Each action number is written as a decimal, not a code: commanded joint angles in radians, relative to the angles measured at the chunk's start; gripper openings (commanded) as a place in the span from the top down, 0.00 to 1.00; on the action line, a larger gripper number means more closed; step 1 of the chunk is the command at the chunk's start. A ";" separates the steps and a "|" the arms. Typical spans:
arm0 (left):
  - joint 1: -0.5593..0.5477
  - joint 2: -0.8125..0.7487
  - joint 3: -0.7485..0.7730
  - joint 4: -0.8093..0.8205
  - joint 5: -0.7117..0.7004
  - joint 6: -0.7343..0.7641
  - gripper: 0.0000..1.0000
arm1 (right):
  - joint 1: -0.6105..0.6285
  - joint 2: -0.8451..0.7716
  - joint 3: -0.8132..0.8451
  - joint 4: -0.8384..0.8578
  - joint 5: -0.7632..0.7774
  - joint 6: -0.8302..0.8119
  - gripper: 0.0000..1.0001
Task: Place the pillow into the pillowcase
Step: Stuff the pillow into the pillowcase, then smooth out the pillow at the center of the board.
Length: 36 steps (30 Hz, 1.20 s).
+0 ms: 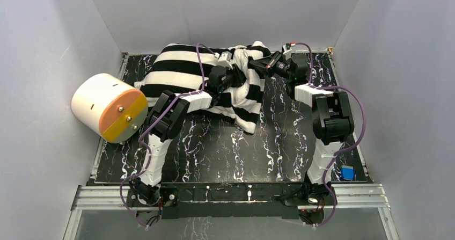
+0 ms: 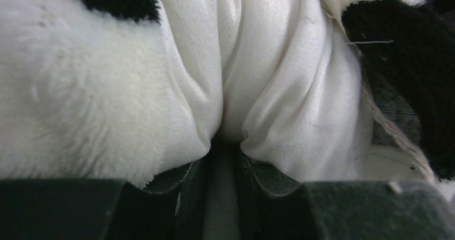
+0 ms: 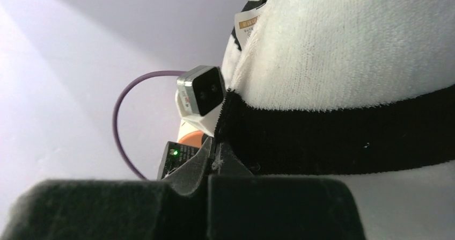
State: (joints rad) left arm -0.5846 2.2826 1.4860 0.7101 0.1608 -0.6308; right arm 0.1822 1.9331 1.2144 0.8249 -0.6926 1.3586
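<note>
The black-and-white striped pillowcase (image 1: 177, 68) lies bulging at the back of the table, its open end bunched toward the right. In the left wrist view my left gripper (image 2: 225, 146) is shut on a fold of the pillow (image 2: 268, 79), smooth white fabric, with the fluffy pillowcase (image 2: 70, 106) around it. From above, the left gripper (image 1: 234, 71) is buried in the opening. My right gripper (image 1: 258, 64) is just right of it. Its jaws (image 3: 217, 157) are shut on the pillowcase (image 3: 349, 52) at the hem of a black stripe, holding that edge up.
A cream cylinder with an orange face (image 1: 110, 107) lies at the table's left edge. A small blue object (image 1: 347, 172) sits at the near right corner. The black marbled tabletop (image 1: 225, 143) is walled in by white panels on three sides.
</note>
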 commanded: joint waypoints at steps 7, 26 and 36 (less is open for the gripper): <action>-0.051 0.216 -0.112 -0.381 0.062 -0.041 0.75 | 0.078 -0.313 -0.006 -0.458 -0.135 -0.597 0.79; -0.027 0.212 -0.148 -0.334 0.095 -0.053 0.75 | 0.270 -0.378 0.094 -1.165 0.781 -0.950 0.61; -0.021 0.204 -0.166 -0.328 0.095 -0.048 0.75 | 0.280 -0.249 0.129 -1.170 0.899 -0.943 0.63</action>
State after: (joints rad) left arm -0.6102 2.3161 1.4624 0.8062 0.2249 -0.6773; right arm 0.4599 1.6531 1.2865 -0.3431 0.1150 0.4286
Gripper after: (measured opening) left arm 0.242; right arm 0.378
